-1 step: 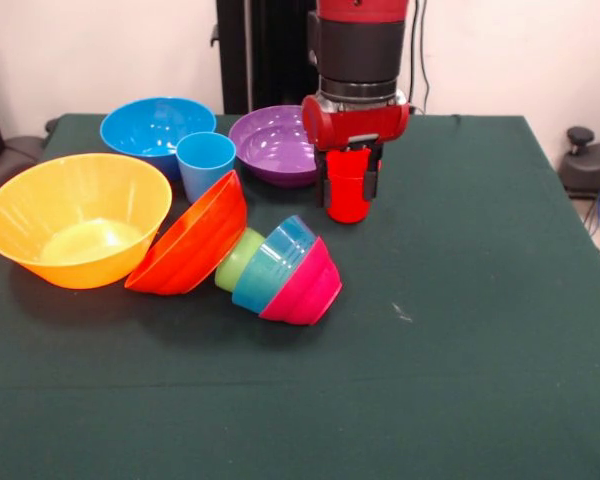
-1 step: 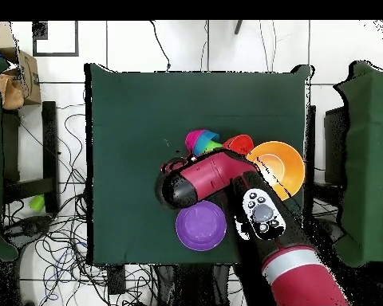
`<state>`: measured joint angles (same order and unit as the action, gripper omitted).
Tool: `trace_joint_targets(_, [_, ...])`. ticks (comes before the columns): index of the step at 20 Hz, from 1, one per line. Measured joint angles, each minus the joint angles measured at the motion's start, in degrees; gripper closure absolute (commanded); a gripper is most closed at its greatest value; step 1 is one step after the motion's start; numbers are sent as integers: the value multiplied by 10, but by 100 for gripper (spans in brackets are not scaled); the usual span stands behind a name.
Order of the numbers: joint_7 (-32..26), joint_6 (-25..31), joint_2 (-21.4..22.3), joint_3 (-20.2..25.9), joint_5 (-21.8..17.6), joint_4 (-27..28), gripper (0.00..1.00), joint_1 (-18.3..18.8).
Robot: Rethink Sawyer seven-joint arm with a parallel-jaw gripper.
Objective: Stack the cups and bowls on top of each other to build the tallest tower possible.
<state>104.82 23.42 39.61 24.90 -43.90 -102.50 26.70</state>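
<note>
My gripper is shut on the red cup, which is upright near the purple bowl; whether it touches the cloth I cannot tell. A nested pile lies on its side: magenta bowl, small blue bowl and green cup, leaning on the tipped red-orange bowl. The big yellow-orange bowl stands upright at the left. Behind it are the large blue bowl and the light blue cup. From overhead, the arm hides the gripper and the red cup.
The green cloth table has open room on the right and front in the front view. Overhead, the purple bowl, yellow-orange bowl and magenta bowl show round the arm. Cables and chairs surround the table.
</note>
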Motion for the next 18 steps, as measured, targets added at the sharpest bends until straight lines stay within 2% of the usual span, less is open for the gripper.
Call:
trace_joint_targets(10, [0,-8,-30,-10,-21,0,0,-1])
trace_joint_targets(18, [0,-9,-28,-2,-22,0,0,35])
